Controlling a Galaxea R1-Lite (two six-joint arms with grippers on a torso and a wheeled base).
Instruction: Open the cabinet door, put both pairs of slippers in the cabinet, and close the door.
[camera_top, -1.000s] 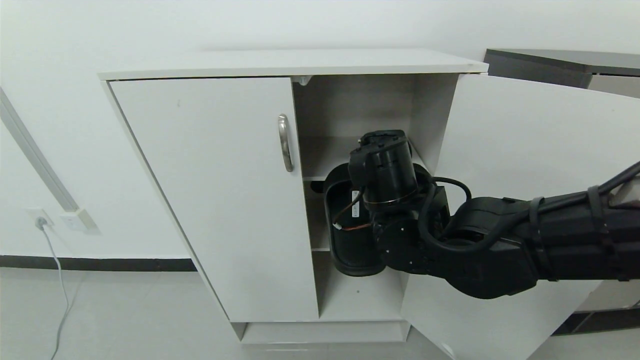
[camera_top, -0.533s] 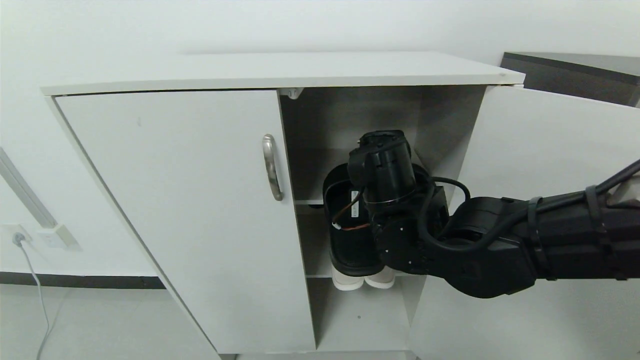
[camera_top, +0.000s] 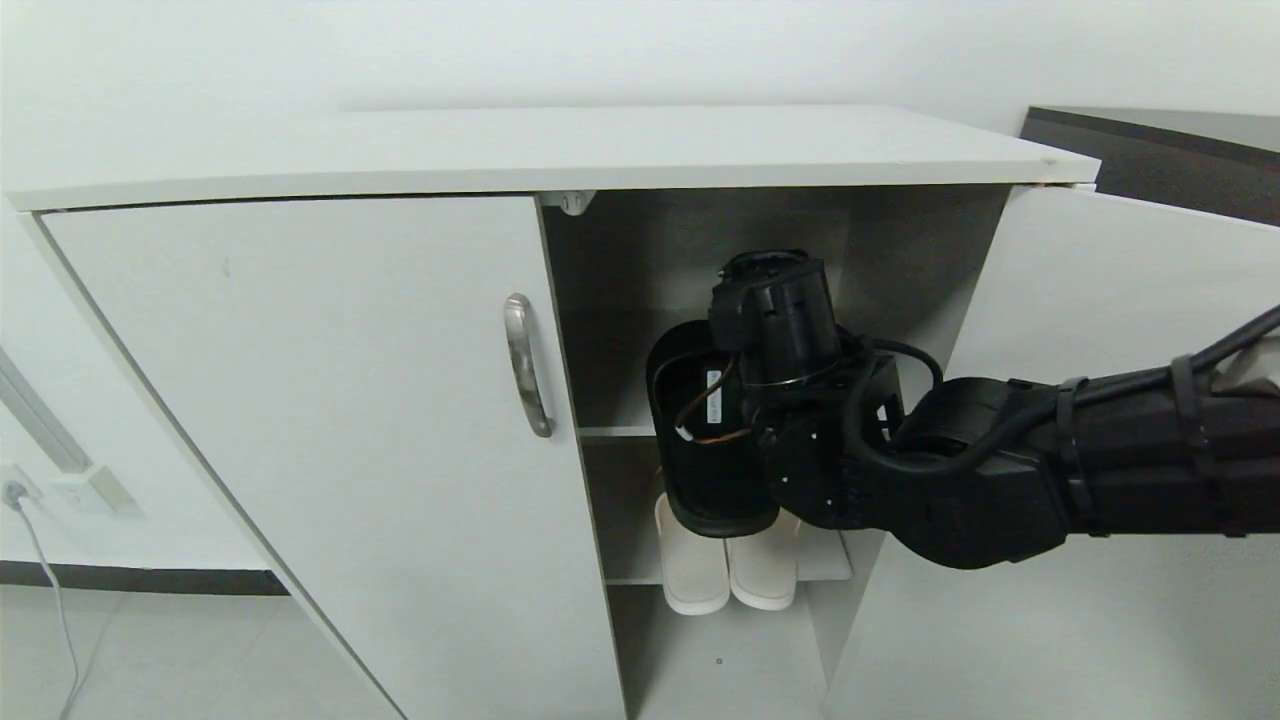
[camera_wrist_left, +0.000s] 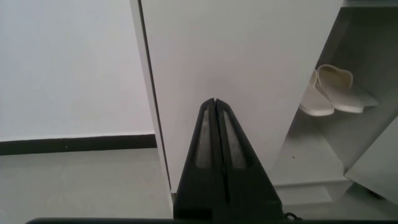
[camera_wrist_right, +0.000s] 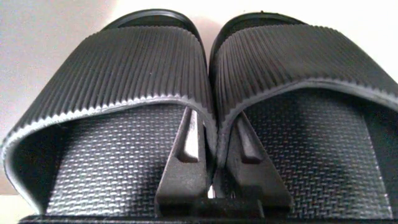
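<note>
My right gripper (camera_wrist_right: 216, 124) is pinched on the adjoining inner edges of the black slippers (camera_top: 700, 480), held at the open cabinet (camera_top: 620, 150) above the shelved white slippers (camera_top: 730, 570). Light ribbed rubber, probably floppy, so grip beside the straps. Left gripper (camera_wrist_left: 214, 130) is closed and empty.

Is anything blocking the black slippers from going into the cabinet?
Nothing visible does. The right door is open, and the black slippers, held by the right gripper, are at the opening. The white slippers lie on a lower shelf, below them.
</note>
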